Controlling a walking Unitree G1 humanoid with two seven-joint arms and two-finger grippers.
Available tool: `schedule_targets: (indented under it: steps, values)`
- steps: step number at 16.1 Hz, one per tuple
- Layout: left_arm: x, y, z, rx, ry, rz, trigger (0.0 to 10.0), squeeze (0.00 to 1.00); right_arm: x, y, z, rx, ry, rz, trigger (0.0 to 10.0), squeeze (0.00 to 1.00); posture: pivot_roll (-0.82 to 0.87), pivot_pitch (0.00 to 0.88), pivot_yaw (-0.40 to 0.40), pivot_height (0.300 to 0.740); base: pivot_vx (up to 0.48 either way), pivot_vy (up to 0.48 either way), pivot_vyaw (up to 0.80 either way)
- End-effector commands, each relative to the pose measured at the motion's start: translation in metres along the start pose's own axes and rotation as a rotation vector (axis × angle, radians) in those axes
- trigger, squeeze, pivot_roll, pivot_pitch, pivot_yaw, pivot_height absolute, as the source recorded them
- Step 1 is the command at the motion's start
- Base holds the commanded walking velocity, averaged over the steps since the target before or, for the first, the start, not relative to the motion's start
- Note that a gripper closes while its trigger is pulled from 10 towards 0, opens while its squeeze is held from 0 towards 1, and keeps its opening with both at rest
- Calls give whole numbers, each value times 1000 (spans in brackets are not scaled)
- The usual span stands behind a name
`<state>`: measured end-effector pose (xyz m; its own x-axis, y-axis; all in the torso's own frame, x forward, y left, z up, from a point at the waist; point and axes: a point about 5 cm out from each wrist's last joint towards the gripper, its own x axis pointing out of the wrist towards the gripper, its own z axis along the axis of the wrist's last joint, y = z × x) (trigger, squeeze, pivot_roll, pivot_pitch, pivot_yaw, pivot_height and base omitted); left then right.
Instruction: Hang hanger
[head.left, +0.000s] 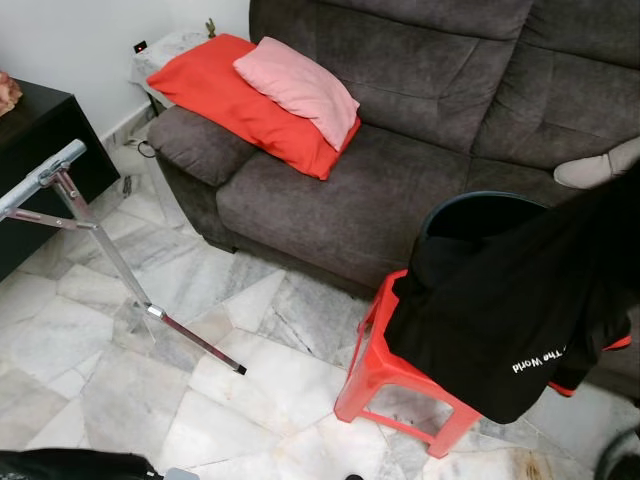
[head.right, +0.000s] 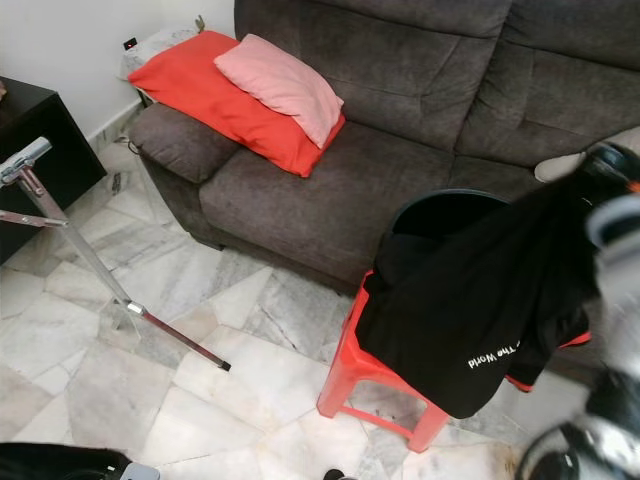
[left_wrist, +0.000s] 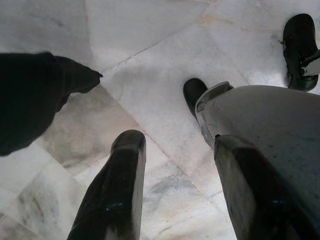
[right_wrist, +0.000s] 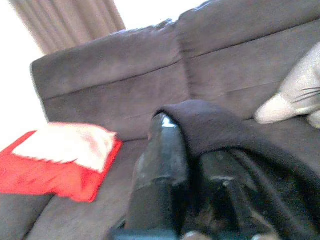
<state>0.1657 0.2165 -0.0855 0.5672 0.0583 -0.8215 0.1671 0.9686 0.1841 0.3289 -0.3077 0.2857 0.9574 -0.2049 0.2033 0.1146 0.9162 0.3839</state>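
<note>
A black T-shirt (head.left: 510, 310) with white lettering hangs from the upper right, draped in front of a red plastic stool (head.left: 375, 375) and a dark round basket (head.left: 480, 212). My right gripper (right_wrist: 192, 165) is shut on the shirt's dark fabric near its top, raised at the right edge before the sofa (head.right: 605, 165). The cloth covers whatever is inside it, so I cannot make out a hanger. A metal clothes rack (head.left: 60, 185) stands at the left, one slanted leg running down to the floor. My left gripper (left_wrist: 175, 190) hangs open over the marble floor, holding nothing.
A dark grey sofa (head.left: 400, 120) spans the back, with a red cushion (head.left: 230, 100) and a pink pillow (head.left: 300, 88). A black cabinet (head.left: 40, 150) stands at the left wall. Dark cloth (head.left: 70, 465) hangs above the floor by my feet (left_wrist: 300, 45).
</note>
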Motion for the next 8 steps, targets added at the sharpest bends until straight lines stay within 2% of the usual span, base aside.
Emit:
schedule_targets:
  steps: [1,2,8]
  values:
    - [-3,-8,-16,-1,52,-27,10000,0,10,-1,-3,-21,7,-10,0,0,-157,188,-17,740,0,0,0]
    - [-3,-8,-16,-1,52,-28,10000,0,16,0,-7,-25,21,-19,0,0,-157,188,-17,740,0,0,0]
    - [-3,-8,-16,-1,52,-28,10000,0,25,-3,-8,-36,15,-13,0,0,-157,188,-17,740,0,0,0]
